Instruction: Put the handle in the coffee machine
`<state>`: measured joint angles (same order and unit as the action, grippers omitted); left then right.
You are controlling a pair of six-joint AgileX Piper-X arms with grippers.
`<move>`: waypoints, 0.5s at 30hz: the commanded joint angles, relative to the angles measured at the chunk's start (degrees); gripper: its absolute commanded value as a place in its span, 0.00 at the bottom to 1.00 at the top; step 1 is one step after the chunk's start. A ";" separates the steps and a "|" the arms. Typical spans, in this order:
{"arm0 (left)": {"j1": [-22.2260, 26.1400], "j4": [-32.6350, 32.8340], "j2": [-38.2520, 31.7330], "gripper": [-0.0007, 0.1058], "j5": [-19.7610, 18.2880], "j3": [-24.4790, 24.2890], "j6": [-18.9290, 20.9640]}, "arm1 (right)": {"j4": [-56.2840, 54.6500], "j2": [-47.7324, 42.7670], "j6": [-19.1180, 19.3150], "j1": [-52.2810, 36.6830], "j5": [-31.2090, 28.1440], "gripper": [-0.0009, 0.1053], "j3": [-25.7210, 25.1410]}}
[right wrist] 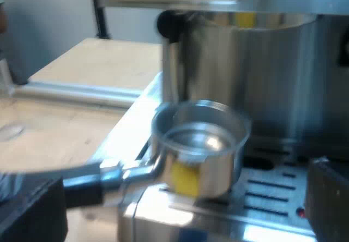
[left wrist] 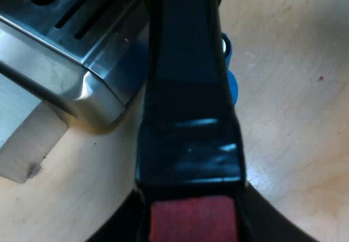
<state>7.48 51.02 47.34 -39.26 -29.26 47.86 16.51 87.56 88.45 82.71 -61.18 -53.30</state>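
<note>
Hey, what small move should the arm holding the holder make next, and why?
Probably lift the holder a little toward the overhanging front of the machine. Its basket hangs low, just over the drip tray, and the left gripper has the handle between its fingers.

Holder (right wrist: 202,144): over the drip tray (right wrist: 272,195), at the front of the espresso machine (right wrist: 272,62).
Tamper (left wrist: 233,86): on the table (left wrist: 294,133), beside the machine's base.

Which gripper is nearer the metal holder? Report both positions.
Left. The left gripper clasps the metal holder at its handle; the right gripper faces its basket without touching, jaws open.
</note>
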 commanded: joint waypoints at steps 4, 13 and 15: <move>0.06 -1.15 3.07 0.01 -4.25 -3.61 -3.38 | 2.86 0.66 0.94 -1.47 -0.95 0.84 -0.32; 0.06 -3.43 9.77 0.01 -6.76 -5.71 -6.74 | 7.86 2.75 2.21 -5.90 0.20 0.78 -0.52; 0.06 -3.60 10.88 0.01 -7.19 -6.28 -7.17 | 8.72 3.23 3.40 -5.93 0.18 0.78 -0.52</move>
<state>7.48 49.24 58.25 -42.53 -34.45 41.46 24.62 90.50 90.61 76.97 -61.12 -53.42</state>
